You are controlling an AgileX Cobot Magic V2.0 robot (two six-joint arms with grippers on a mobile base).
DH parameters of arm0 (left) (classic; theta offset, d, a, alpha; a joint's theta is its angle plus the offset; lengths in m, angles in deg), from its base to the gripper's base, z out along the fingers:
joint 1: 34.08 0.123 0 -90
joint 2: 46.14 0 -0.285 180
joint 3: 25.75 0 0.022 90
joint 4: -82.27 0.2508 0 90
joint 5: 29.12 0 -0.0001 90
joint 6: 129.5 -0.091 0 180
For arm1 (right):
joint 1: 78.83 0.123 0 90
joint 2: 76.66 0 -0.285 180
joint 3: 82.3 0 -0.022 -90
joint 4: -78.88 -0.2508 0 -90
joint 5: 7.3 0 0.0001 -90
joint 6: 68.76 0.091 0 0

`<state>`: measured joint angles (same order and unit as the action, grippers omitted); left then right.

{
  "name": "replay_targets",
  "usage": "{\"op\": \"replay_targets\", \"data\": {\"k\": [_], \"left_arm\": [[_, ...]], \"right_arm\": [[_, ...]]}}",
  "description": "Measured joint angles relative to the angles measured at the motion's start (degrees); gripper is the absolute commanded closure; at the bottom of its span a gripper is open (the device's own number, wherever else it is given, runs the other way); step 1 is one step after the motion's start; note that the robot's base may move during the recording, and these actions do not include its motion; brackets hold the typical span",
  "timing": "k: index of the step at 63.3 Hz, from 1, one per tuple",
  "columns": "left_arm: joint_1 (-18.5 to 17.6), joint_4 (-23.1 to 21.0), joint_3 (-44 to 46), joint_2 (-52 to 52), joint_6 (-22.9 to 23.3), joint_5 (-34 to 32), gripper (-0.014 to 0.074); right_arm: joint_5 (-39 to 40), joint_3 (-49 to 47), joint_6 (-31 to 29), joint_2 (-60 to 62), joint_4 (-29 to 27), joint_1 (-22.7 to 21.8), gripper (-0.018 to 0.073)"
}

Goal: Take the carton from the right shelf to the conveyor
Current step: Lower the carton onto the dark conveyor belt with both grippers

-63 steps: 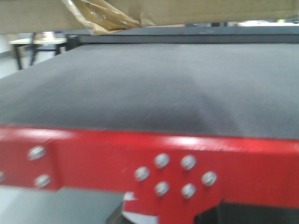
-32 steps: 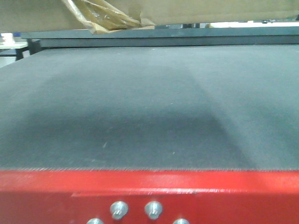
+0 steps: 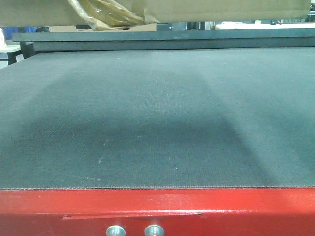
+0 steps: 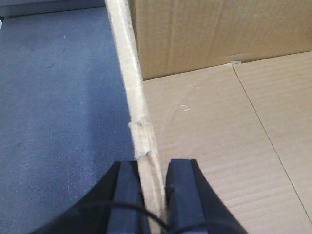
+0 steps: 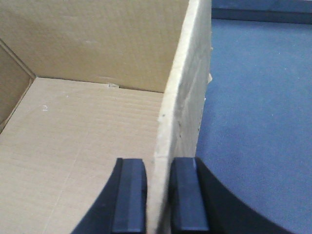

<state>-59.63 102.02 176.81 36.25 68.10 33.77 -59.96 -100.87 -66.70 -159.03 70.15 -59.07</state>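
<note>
Left wrist-mounted view looks down on the left gripper (image 4: 152, 187), whose two dark fingers (image 4: 127, 195) pinch the top edge of the left wall of the carton (image 4: 219, 146), one finger outside and one inside, with a small creased notch in the cardboard rim just beyond them. The right wrist-mounted view shows the mirror of this: the right gripper (image 5: 157, 192) is pressed onto the carton's (image 5: 87, 136) right wall in the same way, the open brown interior on its left. Outside each wall the dark grey conveyor (image 4: 58, 97) fills the frame, so the belt (image 5: 258, 122) lies under and beside the box on both sides. From the front-facing camera, only the lower edge of the carton (image 3: 221, 10) shows, stretched left to right along the top of the picture, with wrinkled tape (image 3: 108, 12) peeling from its seam at upper left. Below it the conveyor (image 3: 157, 123) runs from its red front edge (image 3: 197, 206), fitted with silver bolts (image 3: 115, 230), to a far dark frame that is visible beneath the box, which suggests the carton hangs clear of the belt rather than resting on it. A broad shadow darkens the middle of the belt. The box's long axis runs across between the two arms, each holding one end, so neither is nearer; the belt lies straight below, and the coming move likely calls for an even descent by both arms before either lets go.
</note>
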Motion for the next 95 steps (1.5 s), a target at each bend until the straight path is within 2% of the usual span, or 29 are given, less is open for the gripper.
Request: {"op": "replay_targets", "data": {"k": [54, 73, 81, 95], "left_arm": [[0.0, -0.7, 0.0, 0.1, 0.0, -0.2, 0.0605], [6.5, -8.9, 0.0, 6.9, -0.3, -3.3, 0.0605], [8.7, -10.0, 0.0, 12.2, -0.4, -4.3, 0.0605], [9.2, -9.8, 0.0, 20.1, -0.5, -6.2, 0.0605]], "right_arm": [[0.0, 0.0, 0.1, 0.0, 0.0, 0.0, 0.0629], [-0.9, 0.0, 0.2, -5.8, 0.7, 0.0, 0.0629], [-0.8, 0.0, 0.2, -11.1, 1.5, 0.0, 0.0629], [0.1, 0.0, 0.2, -18.9, 3.7, -0.1, 0.0629]]}}
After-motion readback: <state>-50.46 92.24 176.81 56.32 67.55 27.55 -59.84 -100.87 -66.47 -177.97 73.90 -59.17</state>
